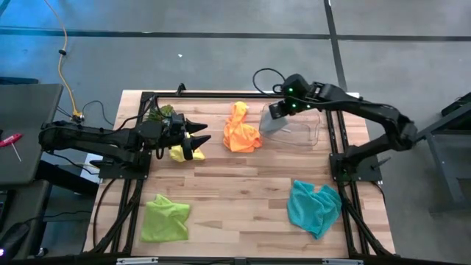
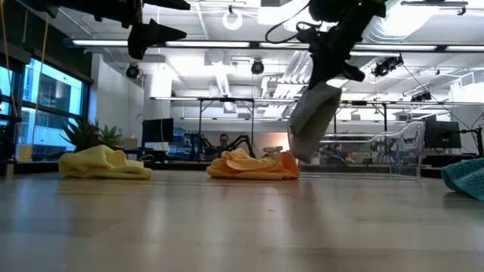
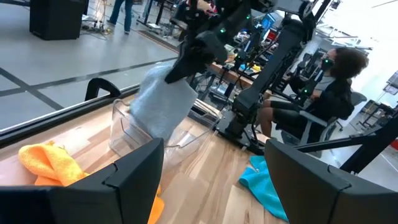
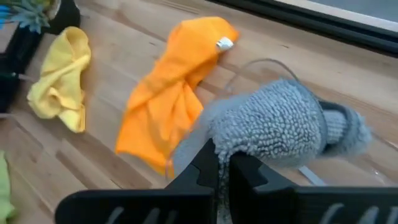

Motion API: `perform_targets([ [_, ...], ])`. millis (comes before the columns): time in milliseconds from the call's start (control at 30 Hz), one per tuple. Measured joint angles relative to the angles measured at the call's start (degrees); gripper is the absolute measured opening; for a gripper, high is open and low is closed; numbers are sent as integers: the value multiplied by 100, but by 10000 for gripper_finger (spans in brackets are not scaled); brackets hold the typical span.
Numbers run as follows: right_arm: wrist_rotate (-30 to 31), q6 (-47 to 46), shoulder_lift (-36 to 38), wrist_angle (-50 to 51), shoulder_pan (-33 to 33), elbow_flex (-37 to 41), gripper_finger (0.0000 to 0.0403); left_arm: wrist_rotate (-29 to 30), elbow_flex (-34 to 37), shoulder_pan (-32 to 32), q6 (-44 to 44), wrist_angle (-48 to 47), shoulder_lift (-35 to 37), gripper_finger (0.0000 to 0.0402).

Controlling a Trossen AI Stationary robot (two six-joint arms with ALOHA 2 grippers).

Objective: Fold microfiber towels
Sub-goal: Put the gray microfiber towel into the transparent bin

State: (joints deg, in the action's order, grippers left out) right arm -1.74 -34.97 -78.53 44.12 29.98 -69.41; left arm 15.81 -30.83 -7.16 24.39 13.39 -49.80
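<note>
Right gripper [image 1: 274,112] is clamped on the grey towel [image 1: 276,122], which hangs above the clear bin [image 1: 309,126] beside the orange towel [image 1: 241,131], while left gripper [image 1: 197,138] hovers spread wide over the yellow towel [image 1: 179,153]

Two dark jointed arms, black cables, green lights on one

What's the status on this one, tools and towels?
Right tool shut on grey towel, lifted beside the clear bin. Left tool open, empty, above yellow towel. Orange towel, green towel, teal towel crumpled, unfolded.
</note>
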Motion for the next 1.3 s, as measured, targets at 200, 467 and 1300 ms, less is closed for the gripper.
perform_targets([
  [200,285,-25,54,443,5,340,0,-4,0,0,1,0,0,271],
  [467,-235,-1141,648,-1206,156,2287,0,-7,0,0,44,18,0,271],
  [1300,295,-968,794,-492,360,2776,0,12,0,0,88,26,-1,271],
])
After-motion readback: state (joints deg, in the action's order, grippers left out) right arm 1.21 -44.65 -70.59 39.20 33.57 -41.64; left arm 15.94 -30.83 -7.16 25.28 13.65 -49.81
